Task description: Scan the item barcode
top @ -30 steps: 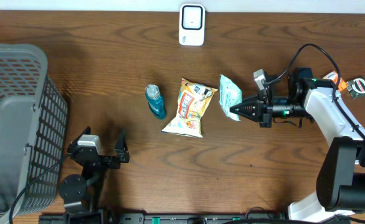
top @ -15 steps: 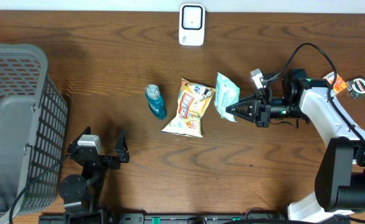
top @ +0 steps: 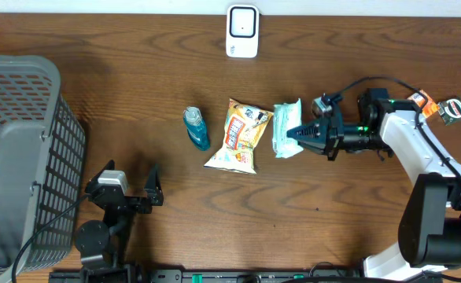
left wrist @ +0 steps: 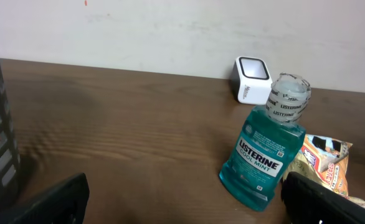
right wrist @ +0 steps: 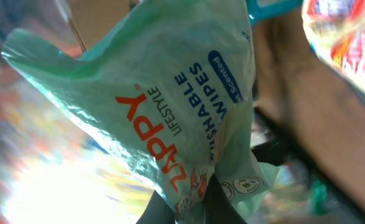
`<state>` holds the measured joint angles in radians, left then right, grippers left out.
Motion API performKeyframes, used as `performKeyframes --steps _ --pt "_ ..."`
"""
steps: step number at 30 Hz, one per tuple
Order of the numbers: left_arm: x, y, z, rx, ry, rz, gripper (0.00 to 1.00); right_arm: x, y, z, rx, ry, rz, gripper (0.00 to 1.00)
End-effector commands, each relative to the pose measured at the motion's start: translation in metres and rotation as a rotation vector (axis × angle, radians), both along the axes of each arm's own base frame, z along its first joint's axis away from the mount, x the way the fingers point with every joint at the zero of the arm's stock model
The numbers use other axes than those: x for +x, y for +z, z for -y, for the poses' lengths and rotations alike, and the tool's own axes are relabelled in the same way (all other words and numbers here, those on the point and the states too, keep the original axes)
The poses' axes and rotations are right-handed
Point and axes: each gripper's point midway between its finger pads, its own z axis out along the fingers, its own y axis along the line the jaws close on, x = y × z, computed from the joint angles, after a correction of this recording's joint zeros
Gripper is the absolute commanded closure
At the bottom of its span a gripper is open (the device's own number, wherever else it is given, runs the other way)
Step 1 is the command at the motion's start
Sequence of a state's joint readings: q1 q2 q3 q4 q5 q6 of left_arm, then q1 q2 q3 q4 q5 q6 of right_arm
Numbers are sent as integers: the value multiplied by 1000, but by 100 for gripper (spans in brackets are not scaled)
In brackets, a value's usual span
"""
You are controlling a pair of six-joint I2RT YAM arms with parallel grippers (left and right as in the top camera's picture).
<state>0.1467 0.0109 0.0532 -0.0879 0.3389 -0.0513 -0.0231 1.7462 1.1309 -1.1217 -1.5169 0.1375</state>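
Surface: dark brown wood-grain table (top: 136,79) under a pale wall.
Task item: pale green soft plastic pack of flushable wipes (top: 285,118) (right wrist: 170,112), right of centre, just beside the yellow-orange crinkly snack bag (top: 240,135).
Right gripper (top: 295,134): jaws closed tight on one edge of the wipes pack, pinching only thin film.
Scanner: white box-shaped barcode reader with a dark window (top: 242,31) (left wrist: 252,79), at the far edge, well apart from the pack.
Neighbours: teal mouthwash bottle with a clear cap (top: 197,128) (left wrist: 266,155) beyond the snack bag; grey plastic mesh basket (top: 18,157) at far left.
Left gripper (top: 132,182): jaws spread wide, nothing between them, near the basket.
Risk: the pinch on slack film may slip; the floppy pack may fold or turn so its barcode faces away from the reader; a swing could nudge the snack bag.
Hidden: no barcode shows in any view; the right wrist view is blurred, and the pack covers most of the fingers; I cannot tell whether the pack is clear of the table.
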Motion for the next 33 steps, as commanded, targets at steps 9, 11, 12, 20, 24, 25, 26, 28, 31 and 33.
performKeyframes --steps 9,11,12,20,24,25,26,28,31,33 --pt "-1 -14 3 0 -20 -38 2 7 6 11 57 -55 -334 99" --pt "-1 -14 3 0 -19 -39 2 9 5 11 55 -55 -274 99" --pt "-1 -14 3 0 -19 -38 2 10 5 11 54 -54 -253 99" --pt "-1 -14 3 0 -20 -38 2 53 -53 7 -356 -18 360 98" --pt "-1 -14 3 0 -20 -38 2 99 -44 -8 -480 -76 590 99" --pt "-1 -14 3 0 -20 -39 2 109 -38 -13 -493 -92 652 99" --pt "-1 -14 3 0 -20 -38 2 130 -24 -22 -543 -136 777 98" --pt "-1 -14 3 0 -19 -38 2 154 -19 -24 -670 -205 862 99" --pt "-1 -14 3 0 -20 -39 2 184 -12 -27 -871 -321 953 99" --pt "-1 -14 3 0 -19 -38 2 198 -2 -39 -937 -360 1045 99"
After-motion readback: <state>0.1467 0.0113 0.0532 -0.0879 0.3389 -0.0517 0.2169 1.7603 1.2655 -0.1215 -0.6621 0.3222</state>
